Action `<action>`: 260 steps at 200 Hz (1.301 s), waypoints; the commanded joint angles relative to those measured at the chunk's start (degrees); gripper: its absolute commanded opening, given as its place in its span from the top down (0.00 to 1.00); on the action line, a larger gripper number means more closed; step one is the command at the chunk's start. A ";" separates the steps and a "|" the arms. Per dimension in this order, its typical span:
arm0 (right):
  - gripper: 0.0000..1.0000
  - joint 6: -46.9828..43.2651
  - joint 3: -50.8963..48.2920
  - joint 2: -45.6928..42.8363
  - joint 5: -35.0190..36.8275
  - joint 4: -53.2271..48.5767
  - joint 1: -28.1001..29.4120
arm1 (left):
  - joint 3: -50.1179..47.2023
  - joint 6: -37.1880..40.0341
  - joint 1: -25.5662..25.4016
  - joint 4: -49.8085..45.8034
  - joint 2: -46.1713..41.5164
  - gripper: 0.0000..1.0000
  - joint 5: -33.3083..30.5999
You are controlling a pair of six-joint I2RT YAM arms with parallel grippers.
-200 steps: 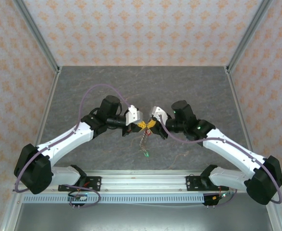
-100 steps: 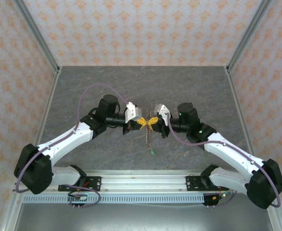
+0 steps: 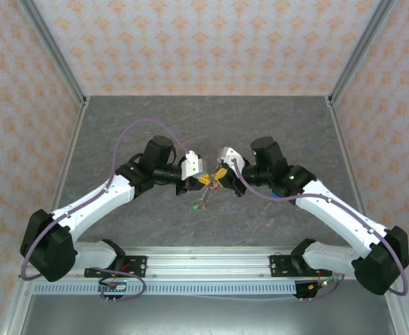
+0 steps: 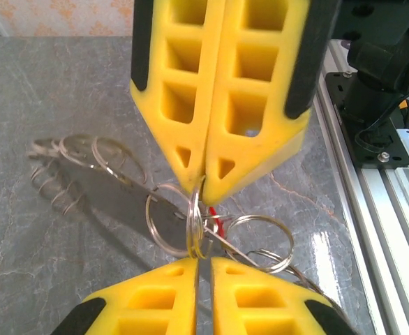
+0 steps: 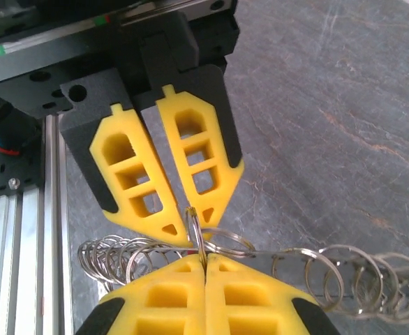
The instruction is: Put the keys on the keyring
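Between left pincer (image 3: pixel 206 182) and right pincer (image 3: pixel 218 175), keyring (image 3: pixel 202 198) dangles above table (image 3: pixel 190 125).

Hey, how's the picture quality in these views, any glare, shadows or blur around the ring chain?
Left wrist view: the silvery chain of wire rings throws a soft shadow on the grey stone-look table, with a glare patch near the aluminium rail. Right wrist view: rings reasonably sharp. Top external view: even light, chain tiny.

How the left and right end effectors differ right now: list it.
The left end effector points in from the left, with a thin slit between its fingers. The right end effector points in from the right, its fingers pressed flush. Only the right one pinches the upright ring.
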 commanded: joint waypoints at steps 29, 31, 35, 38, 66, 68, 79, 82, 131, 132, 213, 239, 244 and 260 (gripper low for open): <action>1.00 -5.98 5.84 2.33 3.63 -10.14 1.99 | 2.15 -0.49 -0.73 1.11 0.42 0.86 1.24; 1.00 -6.02 5.85 2.98 3.62 -10.15 2.04 | 2.14 -0.53 -0.73 1.21 0.41 0.86 1.25; 1.00 -6.06 6.03 3.71 3.67 -10.20 2.08 | 2.05 -0.62 -0.71 1.31 0.35 0.86 1.26; 1.00 -6.17 6.08 3.84 3.62 -10.23 2.08 | 2.00 -0.65 -0.75 1.32 0.25 0.86 1.26; 1.00 -6.77 6.94 4.67 3.81 -11.25 2.17 | 1.45 -0.93 -0.77 1.72 -0.17 0.86 1.44; 1.00 -6.77 6.94 4.73 3.80 -11.28 2.23 | 1.39 -0.93 -0.76 1.71 -0.16 0.86 1.44; 1.00 -6.94 6.94 4.80 3.79 -11.34 2.26 | 1.28 -1.10 -0.70 1.91 -0.16 0.86 1.68; 1.00 -6.99 6.94 4.84 3.72 -11.30 2.26 | 1.19 -1.10 -0.73 1.92 -0.15 0.86 1.75; 1.00 -7.38 6.46 4.85 3.92 -10.44 2.26 | 0.97 -1.45 -0.73 2.28 -0.26 0.85 1.34; 1.00 -7.38 6.44 4.85 3.99 -10.43 2.26 | 0.94 -1.46 -0.68 2.26 -0.25 0.85 1.30; 1.00 -3.08 -0.74 3.36 4.23 -3.08 1.75 | -2.83 -3.89 -0.67 2.62 -2.47 0.84 -8.67; 1.00 -1.39 -2.51 3.27 4.14 0.10 1.34 | -5.93 -6.46 -0.62 5.84 -5.11 0.84 -12.10; 1.00 -0.97 -2.84 3.40 4.07 1.13 1.29 | -6.59 -7.06 -0.50 6.59 -5.67 0.84 -13.06; 1.00 0.59 -3.58 4.42 4.05 4.93 1.20 | -8.48 -9.33 -0.20 8.92 -7.69 0.84 -16.61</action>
